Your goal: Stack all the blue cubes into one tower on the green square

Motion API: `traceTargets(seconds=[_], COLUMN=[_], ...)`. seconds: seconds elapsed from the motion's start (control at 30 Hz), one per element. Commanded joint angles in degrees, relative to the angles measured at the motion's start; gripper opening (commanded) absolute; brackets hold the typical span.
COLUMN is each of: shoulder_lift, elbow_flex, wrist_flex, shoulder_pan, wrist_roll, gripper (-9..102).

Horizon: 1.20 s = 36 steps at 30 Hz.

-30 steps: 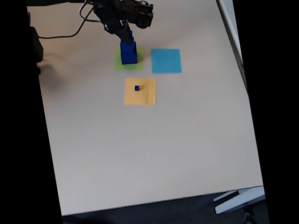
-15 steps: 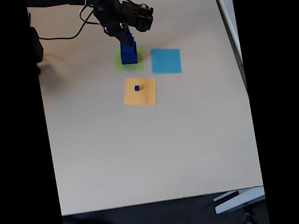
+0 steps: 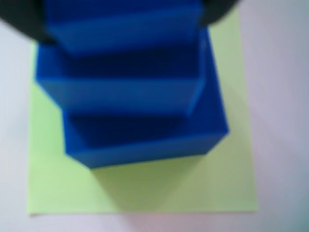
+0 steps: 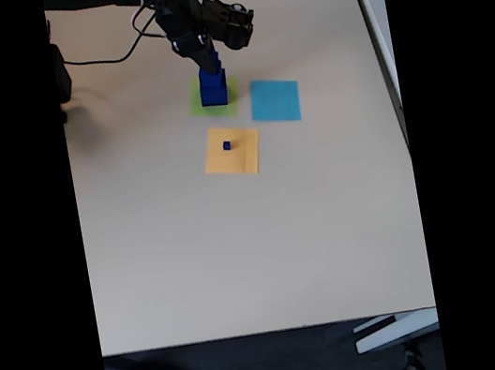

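In the fixed view we find stacked cubes (image 4: 213, 86) on one paper square (image 4: 212, 102), a second square (image 4: 274, 100) just right, a third (image 4: 233, 152) nearer us (carrying a tiny cube (image 4: 227, 146)).

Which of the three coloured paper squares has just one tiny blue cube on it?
The orange-yellow paper square, nearest the camera in the fixed view. The tiny dark-blue cube sits there alone; the blue tower stands on the lime-green paper square.
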State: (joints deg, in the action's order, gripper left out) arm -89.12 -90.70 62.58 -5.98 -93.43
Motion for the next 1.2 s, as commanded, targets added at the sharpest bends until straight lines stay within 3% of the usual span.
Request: traceTargets(seconds=[0.0,0.53,0.87,1.17], shoulder_lift=[-3.60,-3.08,0.09,3.69], elbow_flex=[3.34,5.36,14.68,15.73], wrist_flex=[-0.53,-0.97,-6.42,-12.83], shoulder_pan=[0.44,0.53,0.09,-6.42], wrist_roll=[0.00,0.79,4.22,11.07], gripper=[10,21,22,22])
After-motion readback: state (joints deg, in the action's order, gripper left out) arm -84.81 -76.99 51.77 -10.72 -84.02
